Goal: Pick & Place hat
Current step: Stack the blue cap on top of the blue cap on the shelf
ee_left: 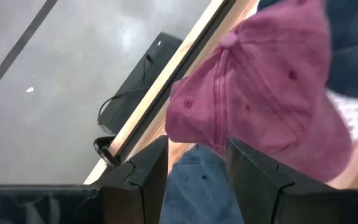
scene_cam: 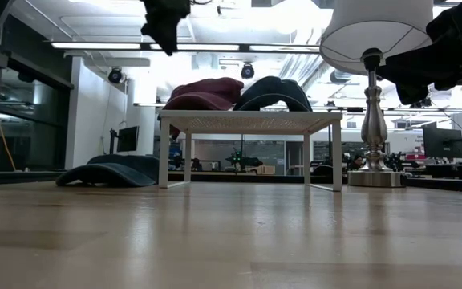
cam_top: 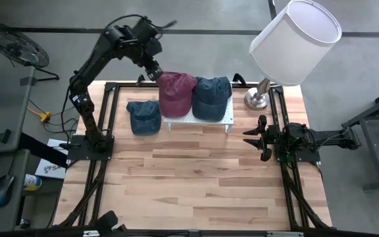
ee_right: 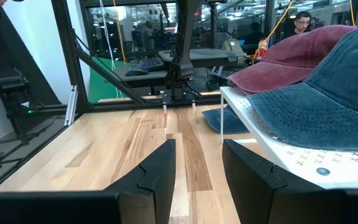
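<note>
A maroon cap and a dark blue cap lie side by side on a small white perforated rack. A second blue cap rests flat on the table, left of the rack. My left gripper hovers open above the maroon cap's far left side, well clear of it. My right gripper waits open at the table's right side, pointing toward the rack.
A table lamp with a white shade stands on its metal base at the far right corner, close to the rack. Black frame rails run along the table's edges. The near half of the wooden table is bare.
</note>
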Tool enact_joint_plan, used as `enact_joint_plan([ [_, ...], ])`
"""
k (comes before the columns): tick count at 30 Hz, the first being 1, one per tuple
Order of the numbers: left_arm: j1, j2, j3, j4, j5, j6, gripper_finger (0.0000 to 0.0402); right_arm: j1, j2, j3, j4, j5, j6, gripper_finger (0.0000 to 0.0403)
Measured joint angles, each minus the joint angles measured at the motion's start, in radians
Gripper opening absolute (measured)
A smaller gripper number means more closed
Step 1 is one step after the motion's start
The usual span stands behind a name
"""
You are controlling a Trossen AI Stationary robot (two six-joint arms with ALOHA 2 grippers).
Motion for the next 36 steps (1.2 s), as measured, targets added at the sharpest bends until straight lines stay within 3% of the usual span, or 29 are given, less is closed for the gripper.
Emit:
enact_joint_plan([
  [7, 0.041, -0.070, -0.001, 0.020, 0.107, -0.018, 0.0156, 0.000, 0.000, 0.000, 0.000, 0.000, 0.000, 0.0126],
  [11, 0.037, -0.133, -0.081, 0.023, 0.111, -0.025, 0.0156, 0.000, 0.000, 0.000, 0.000, 0.000, 0.000, 0.0126],
  [14, 0.038, -0.210, -0.206, 0.080, 0.113, -0.051, 0.0156, 0.000, 0.000, 0.000, 0.000, 0.000, 0.000, 0.0126],
  [20, 0.038, -0.441, -0.575, 0.290, 0.121, -0.123, 0.0156, 0.000, 0.000, 0.000, 0.000, 0.000, 0.000, 0.0126],
  [25, 0.016, -0.625, -0.847, 0.369, 0.115, -0.208, 0.0156, 0.000, 0.000, 0.000, 0.000, 0.000, 0.000, 0.0126],
  [32, -0.078, -0.825, -1.071, 0.402, 0.071, -0.308, 0.0156, 0.000, 0.000, 0.000, 0.000, 0.000, 0.000, 0.0126],
  [36, -0.118, -0.873, -1.149, 0.455, 0.031, -0.451, 0.0156, 0.000, 0.000, 0.000, 0.000, 0.000, 0.000, 0.0126],
])
